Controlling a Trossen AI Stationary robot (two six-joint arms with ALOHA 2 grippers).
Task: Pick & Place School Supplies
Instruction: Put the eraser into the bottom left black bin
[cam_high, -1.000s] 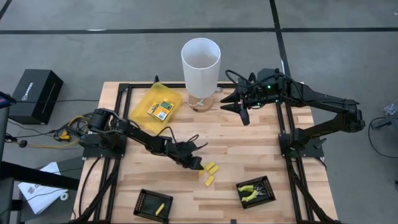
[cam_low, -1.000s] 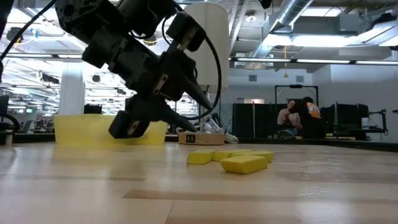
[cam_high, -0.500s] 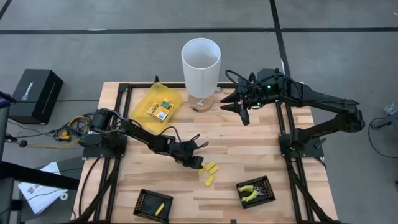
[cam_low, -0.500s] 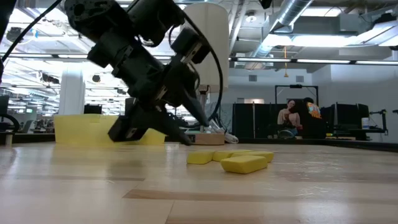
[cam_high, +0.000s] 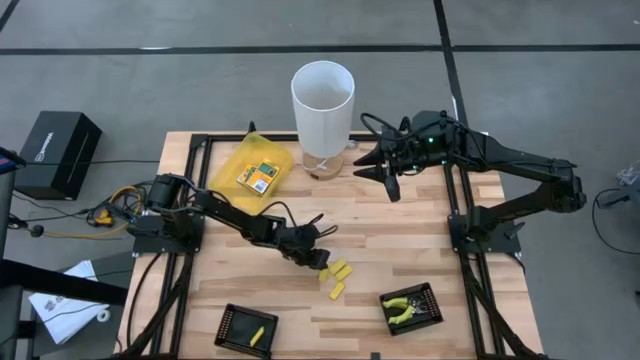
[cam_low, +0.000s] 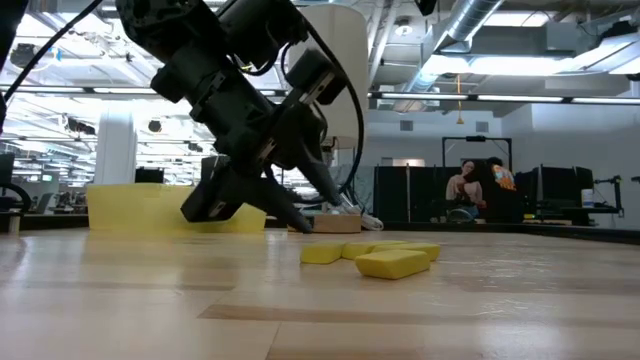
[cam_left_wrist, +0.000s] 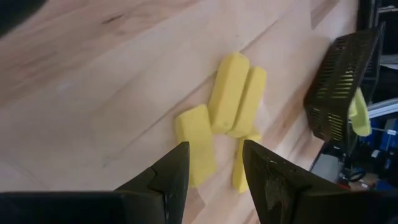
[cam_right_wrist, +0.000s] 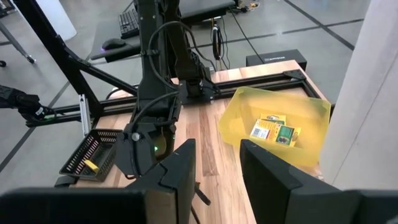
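Creeping nearer, the left gripper (cam_high: 320, 258) now hangs over the yellow pieces (cam_high: 338, 274), fingers (cam_left_wrist: 166, 180) parted, empty. The right gripper (cam_high: 388, 180) hasn't budged; its fingers are apart, holding nothing.

Bare worktop (cam_high: 400, 235) lay open between the arms (white cylinder (cam_high: 322, 105) blocked the far edge); yellow pieces (cam_high: 336, 277) clustered nearer.

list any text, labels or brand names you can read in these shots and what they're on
Nothing can be read.
Black box beside the table: white logo, too small.
Packets in the yellow pouch: green-white labels, print blurred.
Yellow oblong pieces: no marking.
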